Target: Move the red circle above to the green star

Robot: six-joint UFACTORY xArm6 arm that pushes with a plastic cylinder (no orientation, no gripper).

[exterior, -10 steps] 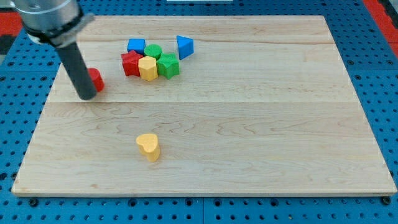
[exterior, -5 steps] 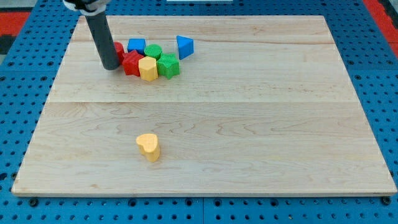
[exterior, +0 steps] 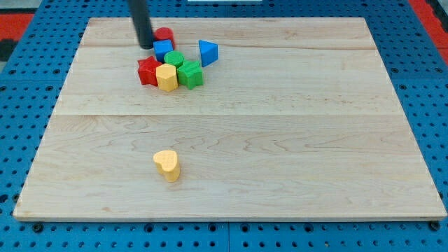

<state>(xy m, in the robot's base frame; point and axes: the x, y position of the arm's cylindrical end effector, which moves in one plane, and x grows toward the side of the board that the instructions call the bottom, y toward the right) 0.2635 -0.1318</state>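
The red circle (exterior: 164, 34) sits near the view's top, just above a blue block (exterior: 163, 49). My tip (exterior: 145, 45) rests right at the red circle's left side, the dark rod rising out of the top of the view. The green star (exterior: 190, 73) lies below and to the right, in a tight cluster with a green round block (exterior: 174, 59), a yellow hexagon block (exterior: 166, 77) and a red star block (exterior: 148, 71).
A blue triangle block (exterior: 208, 52) lies right of the cluster. A yellow heart block (exterior: 167, 165) stands alone toward the view's bottom. The wooden board (exterior: 280, 140) lies on a blue pegboard.
My tip has swept from the view's left up and to the right, pushing the red circle from the left of the cluster to above the blue block.
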